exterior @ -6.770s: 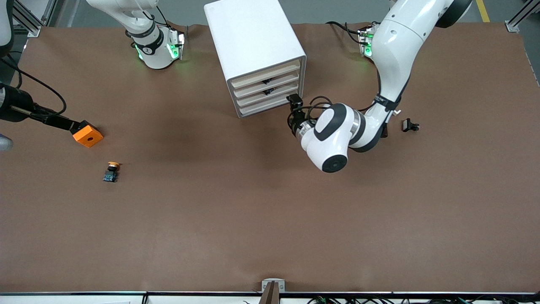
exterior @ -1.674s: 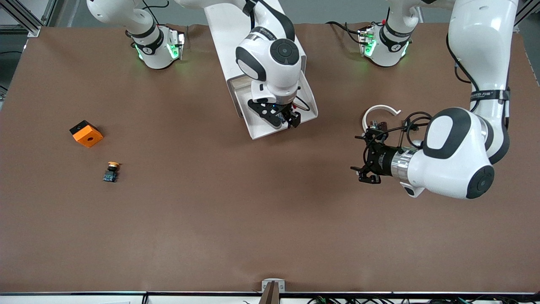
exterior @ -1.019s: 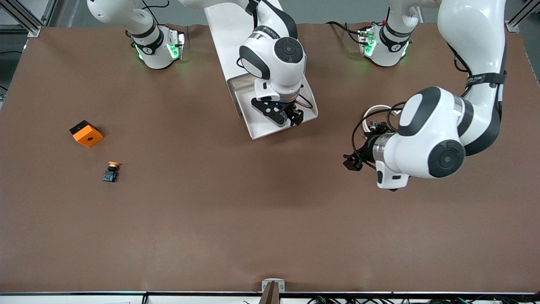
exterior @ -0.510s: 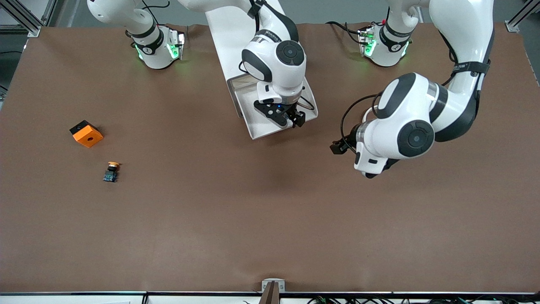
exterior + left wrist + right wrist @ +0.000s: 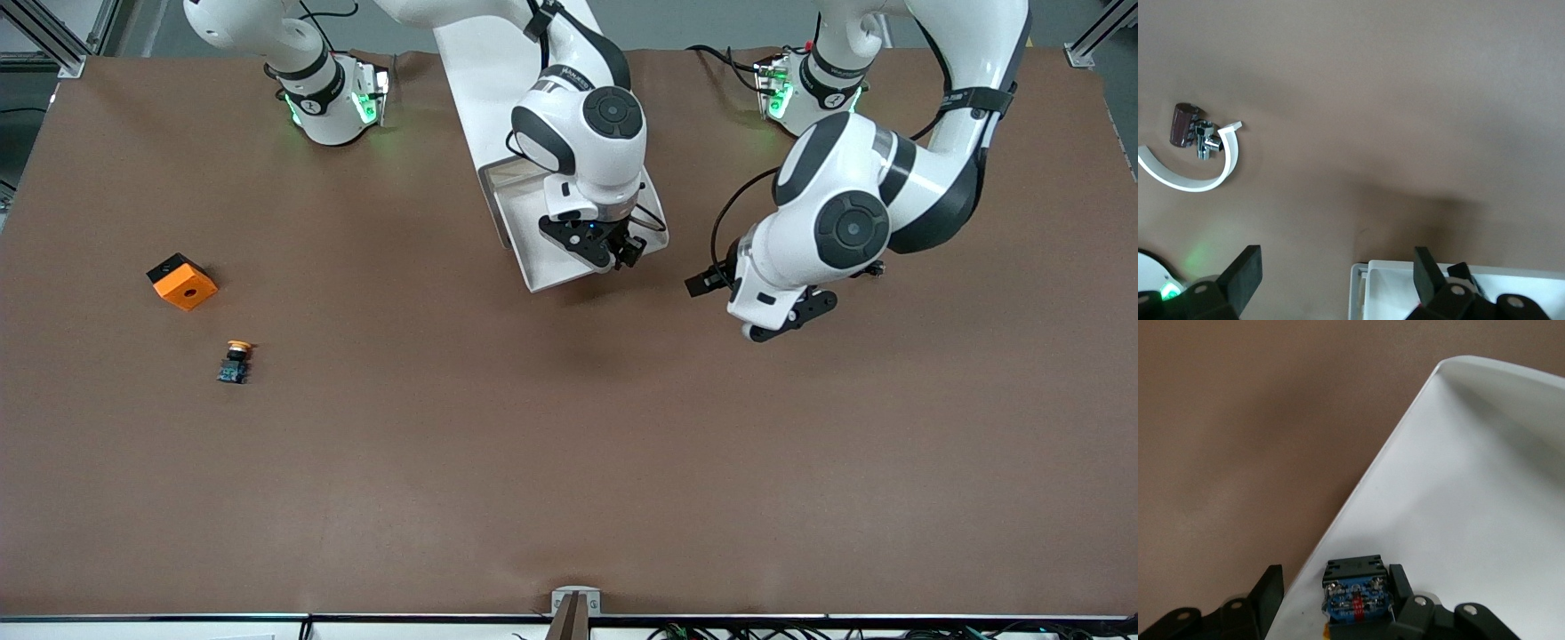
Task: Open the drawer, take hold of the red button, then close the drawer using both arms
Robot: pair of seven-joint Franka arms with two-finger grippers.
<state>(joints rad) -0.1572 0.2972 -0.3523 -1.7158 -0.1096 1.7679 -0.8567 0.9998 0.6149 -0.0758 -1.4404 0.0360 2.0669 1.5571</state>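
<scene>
The button (image 5: 1355, 597) sits low inside the pulled-out white drawer (image 5: 533, 258), close to the drawer's front corner at the left arm's end, directly under the right gripper (image 5: 613, 253). Only its bluish base with metal terminals and a red mark shows in the right wrist view; the cap is hidden, so which way its long axis points cannot be told. The right gripper reaches down into the drawer with one finger (image 5: 1399, 583) just beside the button's base and the other outside the drawer wall; the jaws stand partly closed, and whether they grip the button cannot be told. Nothing else shows in the drawer, much of which the arm covers. The drawer projects from a white cabinet (image 5: 484, 80). The left gripper (image 5: 765, 302) hangs over bare table toward the left arm's end, jaws wide apart and empty. Near it lie a white curved piece (image 5: 1201, 170) and a small dark part with metal (image 5: 1188, 127). Toward the right arm's end rest an orange cube (image 5: 182, 282) and a yellow-capped button (image 5: 235, 361).
</scene>
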